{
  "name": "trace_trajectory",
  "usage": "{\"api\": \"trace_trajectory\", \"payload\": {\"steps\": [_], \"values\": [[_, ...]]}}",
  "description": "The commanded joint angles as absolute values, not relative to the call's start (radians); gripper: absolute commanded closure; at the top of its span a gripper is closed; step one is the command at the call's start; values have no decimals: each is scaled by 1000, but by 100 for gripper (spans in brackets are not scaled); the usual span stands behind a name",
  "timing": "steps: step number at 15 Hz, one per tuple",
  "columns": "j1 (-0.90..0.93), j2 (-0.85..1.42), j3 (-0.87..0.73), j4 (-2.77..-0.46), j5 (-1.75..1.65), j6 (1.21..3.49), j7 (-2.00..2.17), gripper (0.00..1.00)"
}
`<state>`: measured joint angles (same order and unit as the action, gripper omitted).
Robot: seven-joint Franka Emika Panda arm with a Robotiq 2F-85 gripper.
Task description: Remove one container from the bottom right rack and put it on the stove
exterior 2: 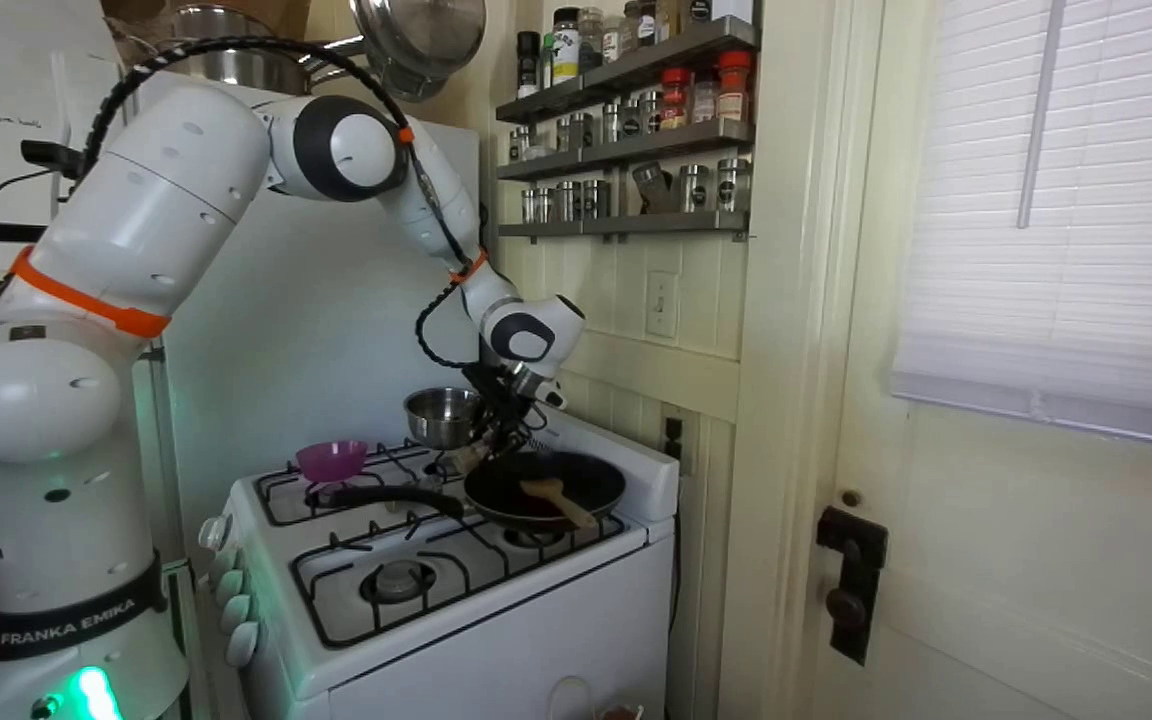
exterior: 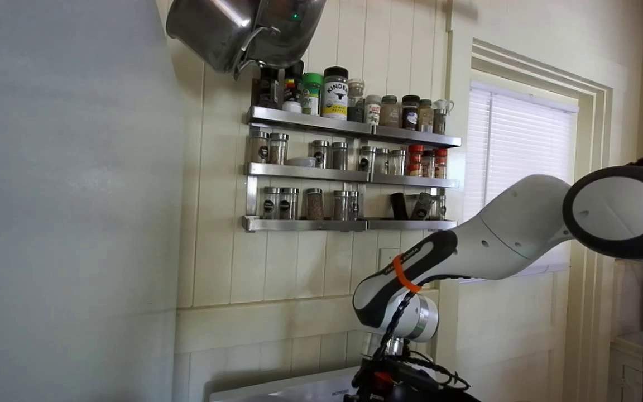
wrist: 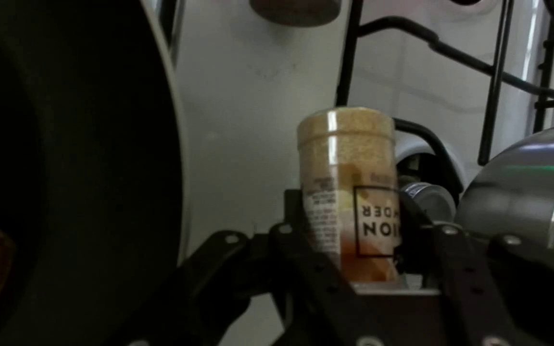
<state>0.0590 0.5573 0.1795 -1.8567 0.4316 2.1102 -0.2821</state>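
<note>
I've got the stove [exterior 2: 496,650] on my remote feed, bottom right rack [exterior: 388,225] up above it, black frying pan [exterior 2: 581,478] sitting on it, and over the stove my tool [wrist: 351,216] clamped onto a spice jar [wrist: 346,154].

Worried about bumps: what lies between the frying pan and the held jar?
The wrist view shows bare white stove there and, against the jar, one of the jaws.

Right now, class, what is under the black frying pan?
In an exterior view, part of a burner and part of a black grate show beneath the frying pan. It covers the rest of that spot on the stove, so nothing more can be told.
</note>
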Motion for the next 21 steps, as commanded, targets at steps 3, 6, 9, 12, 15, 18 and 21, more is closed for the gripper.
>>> {"api": "trace_trajectory", "payload": {"steps": [3,6,9,12,15,18,21], "values": [[91,557,149,-1866,383,2162,-115,77],[143,550,108,-1872,289,2226,31,77],[186,564,80,-1846,187,2208,152,77],[212,574,73,-1822,121,2181,214,77],[218,580,77,-1804,86,2148,230,77],[219,586,81,-1789,74,2130,231,27],[220,591,81,-1775,67,2116,232,16]]}}
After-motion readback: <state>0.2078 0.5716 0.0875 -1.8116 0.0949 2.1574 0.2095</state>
